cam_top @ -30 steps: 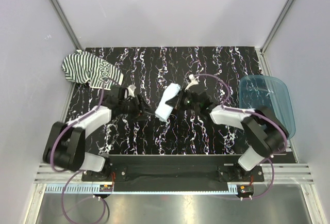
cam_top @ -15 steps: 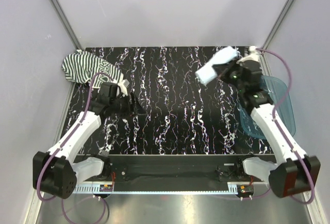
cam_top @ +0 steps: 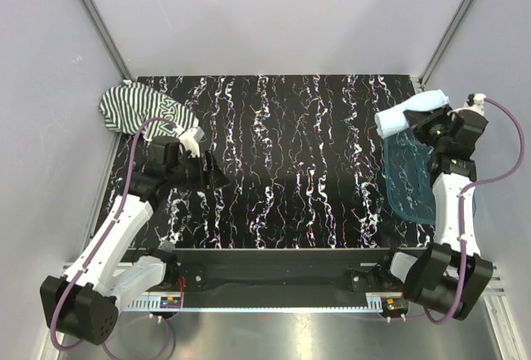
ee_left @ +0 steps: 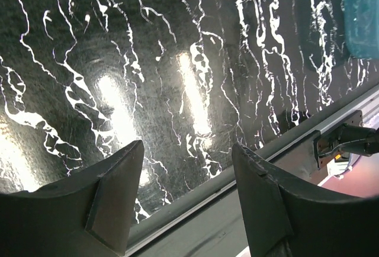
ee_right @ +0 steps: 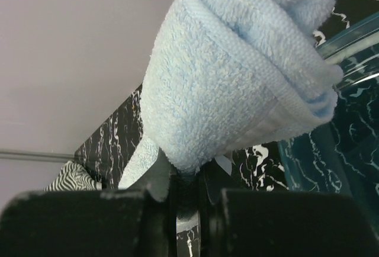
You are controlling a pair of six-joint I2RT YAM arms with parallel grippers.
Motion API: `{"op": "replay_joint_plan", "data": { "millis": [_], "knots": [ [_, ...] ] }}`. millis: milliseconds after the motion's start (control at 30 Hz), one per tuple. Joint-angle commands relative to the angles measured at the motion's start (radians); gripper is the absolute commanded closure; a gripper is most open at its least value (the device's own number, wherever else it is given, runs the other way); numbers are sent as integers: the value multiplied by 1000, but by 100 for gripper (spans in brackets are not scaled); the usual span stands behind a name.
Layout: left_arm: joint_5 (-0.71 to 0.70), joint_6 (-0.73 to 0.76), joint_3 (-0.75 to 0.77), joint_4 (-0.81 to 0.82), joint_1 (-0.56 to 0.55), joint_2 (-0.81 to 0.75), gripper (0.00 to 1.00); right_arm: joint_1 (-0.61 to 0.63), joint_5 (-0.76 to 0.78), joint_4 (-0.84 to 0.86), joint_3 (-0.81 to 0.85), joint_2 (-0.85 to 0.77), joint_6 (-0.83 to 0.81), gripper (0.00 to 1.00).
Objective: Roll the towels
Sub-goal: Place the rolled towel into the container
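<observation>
One pale blue towel [cam_top: 411, 113], one striped towel [cam_top: 137, 109], one tray [cam_top: 406, 187]

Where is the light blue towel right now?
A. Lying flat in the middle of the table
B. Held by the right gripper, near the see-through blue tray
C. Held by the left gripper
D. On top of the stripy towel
B: the rolled pale blue towel is pinched in the right gripper by the far edge of the blue tray, while the left gripper is open and empty.
</observation>
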Motion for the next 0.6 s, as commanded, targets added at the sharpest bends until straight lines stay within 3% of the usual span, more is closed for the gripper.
{"op": "replay_joint_plan", "data": {
  "millis": [0,233,567],
  "knots": [
    [13,20,-3,41,4,-27,34,-104,-153,197,-33,24,41,100],
    [22,22,-5,45,4,-19,34,-270,-274,322,-102,106,100,100],
    [27,19,-9,48,4,-16,34,-315,-287,469,-138,300,147,100]
  ]
}}
